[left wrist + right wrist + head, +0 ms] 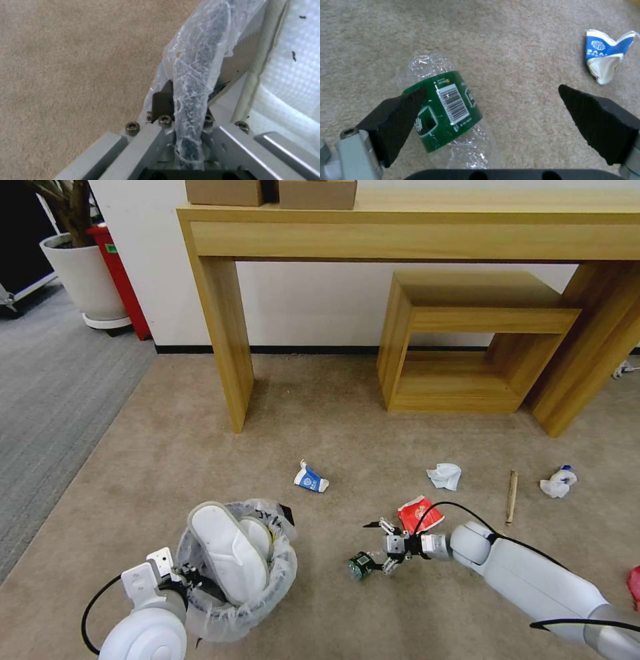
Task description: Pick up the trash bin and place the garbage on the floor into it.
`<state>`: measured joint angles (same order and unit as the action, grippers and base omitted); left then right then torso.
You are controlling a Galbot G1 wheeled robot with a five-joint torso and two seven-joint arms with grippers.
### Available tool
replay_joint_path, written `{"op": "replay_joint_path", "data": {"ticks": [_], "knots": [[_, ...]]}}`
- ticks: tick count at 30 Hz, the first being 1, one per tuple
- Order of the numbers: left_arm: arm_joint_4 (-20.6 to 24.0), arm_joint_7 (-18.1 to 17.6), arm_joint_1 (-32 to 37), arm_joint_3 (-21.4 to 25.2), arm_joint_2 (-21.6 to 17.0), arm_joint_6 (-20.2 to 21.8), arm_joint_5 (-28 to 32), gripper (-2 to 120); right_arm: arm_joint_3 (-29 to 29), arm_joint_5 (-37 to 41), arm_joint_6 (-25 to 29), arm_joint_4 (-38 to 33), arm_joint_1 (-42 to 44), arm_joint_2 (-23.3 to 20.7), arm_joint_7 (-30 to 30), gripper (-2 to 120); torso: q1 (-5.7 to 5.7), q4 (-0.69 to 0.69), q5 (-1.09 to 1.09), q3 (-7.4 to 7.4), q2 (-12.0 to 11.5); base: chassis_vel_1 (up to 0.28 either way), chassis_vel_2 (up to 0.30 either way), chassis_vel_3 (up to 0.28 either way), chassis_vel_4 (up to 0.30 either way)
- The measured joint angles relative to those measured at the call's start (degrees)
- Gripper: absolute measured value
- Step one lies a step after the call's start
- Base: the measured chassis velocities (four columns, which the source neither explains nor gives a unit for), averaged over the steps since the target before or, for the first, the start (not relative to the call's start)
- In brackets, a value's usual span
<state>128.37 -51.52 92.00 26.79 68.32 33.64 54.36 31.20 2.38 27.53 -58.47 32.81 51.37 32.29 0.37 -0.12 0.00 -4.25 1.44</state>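
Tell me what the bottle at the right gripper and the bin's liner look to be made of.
Bottle: likely thin clear plastic, glossy, its crinkled wall catching light, with a green printed label. The right gripper has open jaws around it. Liner: thin translucent plastic film, wrinkled; the left gripper pinches it at the trash bin rim.

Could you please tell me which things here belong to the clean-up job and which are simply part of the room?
Job: trash bin gripped by left gripper, slippers inside, clear bottle at open right gripper, blue-white carton, red cup, tissue wad, wooden stick.

Room: desk, cardboard boxes, plant pot.
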Motion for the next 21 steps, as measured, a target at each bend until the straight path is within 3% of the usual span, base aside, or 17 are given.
{"op": "replay_joint_path", "data": {"ticks": [9, 21], "knots": [[0.3, 0.0, 0.8, 0.5, -0.2, 0.0, -0.2, 0, -1.8, -0.8, 1.5, 3.7, 1.6, 2.3, 0.5, 100, 0.0, 0.0, 0.0, 0.0, 0.0, 0.0, 0.0, 0.0, 0.0], [0.3, 0.0, 1.3, 0.1, -0.2, 0.0, -1.1, 0, -5.8, -1.6, 2.2, 4.2, 5.4, 2.2, -0.1, 100, 0.0, 0.0, 0.0, 0.0, 0.0, 0.0, 0.0, 0.0, 0.0]]}}
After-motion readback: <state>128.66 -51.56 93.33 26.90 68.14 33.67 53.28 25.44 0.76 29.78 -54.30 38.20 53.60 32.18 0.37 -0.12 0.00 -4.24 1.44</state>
